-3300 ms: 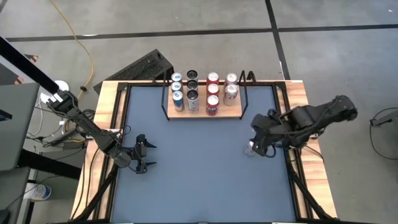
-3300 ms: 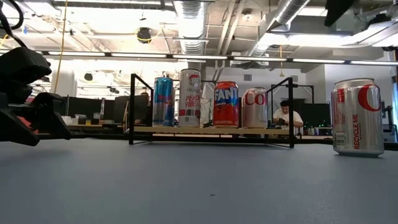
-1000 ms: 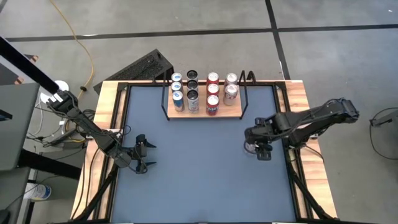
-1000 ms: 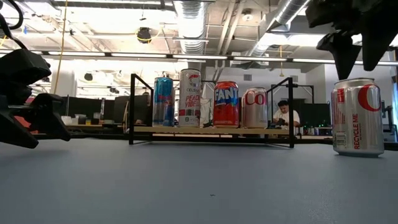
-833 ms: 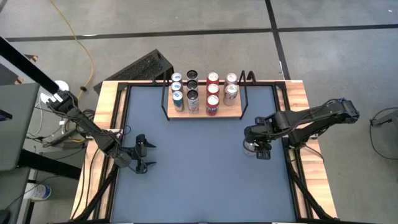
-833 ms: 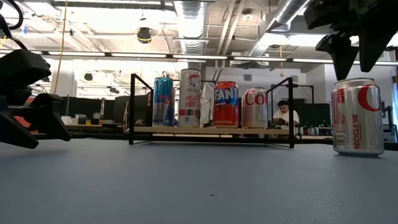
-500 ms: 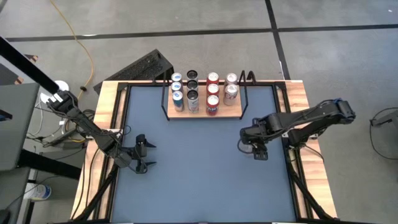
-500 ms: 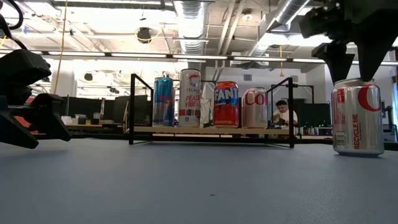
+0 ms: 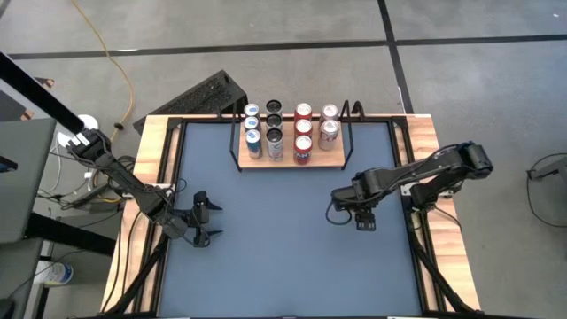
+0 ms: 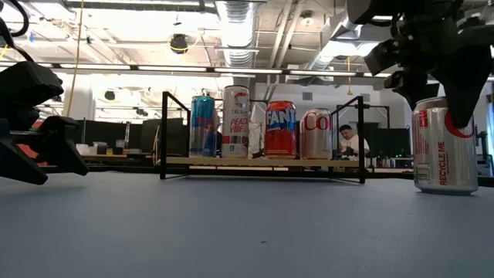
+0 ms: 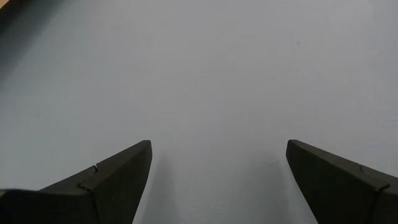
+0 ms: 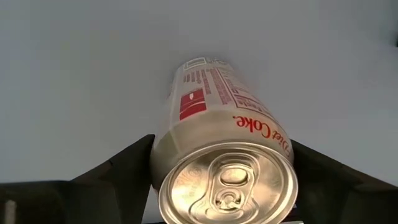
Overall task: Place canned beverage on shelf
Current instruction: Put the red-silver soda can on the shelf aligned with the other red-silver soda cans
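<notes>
Right gripper [image 12: 221, 186] jaws wide, straddling silver can [image 12: 227, 149] at frame right, not yet clamped. Lift and placing on shelf [image 9: 292, 163] remain. Left gripper [image 9: 205, 220] idle, jaws wide.

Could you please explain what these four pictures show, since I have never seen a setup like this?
They show one moment from four cameras. Two dark robot arms work at a blue table. One camera looks straight down, one sits at table height, and one rides on each arm's wrist.

At the back stands a small wooden shelf with black wire sides, already carrying rows of drink cans.

The right gripper is over a silver Diet Coke can standing alone on the table. Its jaws sit on either side of the can's top; whether they grip it yet I cannot tell.

The left gripper waits over bare table on the left side, jaws open and empty.

Behind the shelf, in the room, a person sits at a desk.
</notes>
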